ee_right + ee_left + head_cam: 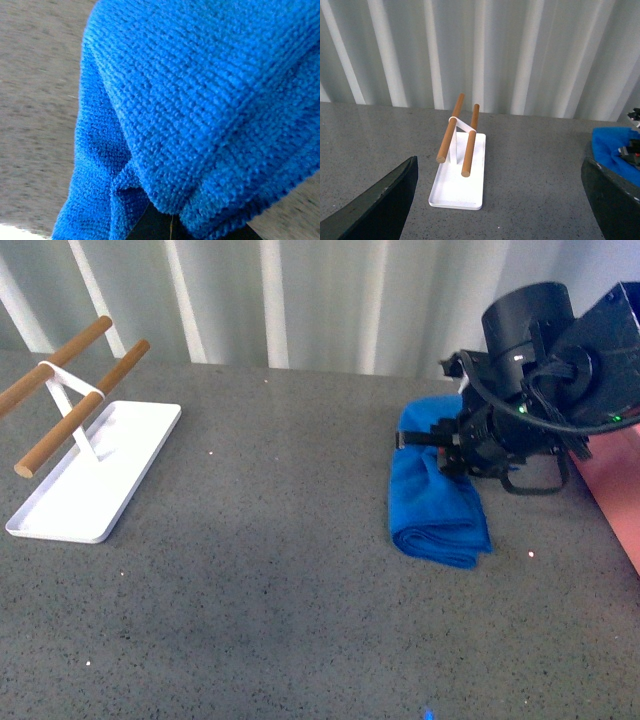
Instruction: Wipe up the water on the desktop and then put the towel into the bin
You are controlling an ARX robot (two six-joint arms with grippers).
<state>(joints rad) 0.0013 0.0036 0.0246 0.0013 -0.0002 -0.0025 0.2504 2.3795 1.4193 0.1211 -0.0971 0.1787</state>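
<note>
The bright blue towel (437,502) lies folded and bunched on the dark speckled desktop (260,570), at the right. My right gripper (447,448) is shut on the towel's upper part; its fingers are buried in the cloth. In the right wrist view the towel (200,110) fills the picture, with desktop (35,125) at the side. The salmon-pink bin (617,485) shows only as a wall at the right edge, behind the right arm. My left gripper (500,200) is open and empty above the desktop (535,170), its dark fingers (375,205) wide apart. The towel's edge (612,147) shows there too.
A flat white tray (95,475) with two wooden bars (80,405) on a white stand sits at the left; it also shows in the left wrist view (460,177). A ribbed white wall (300,300) runs behind the desktop.
</note>
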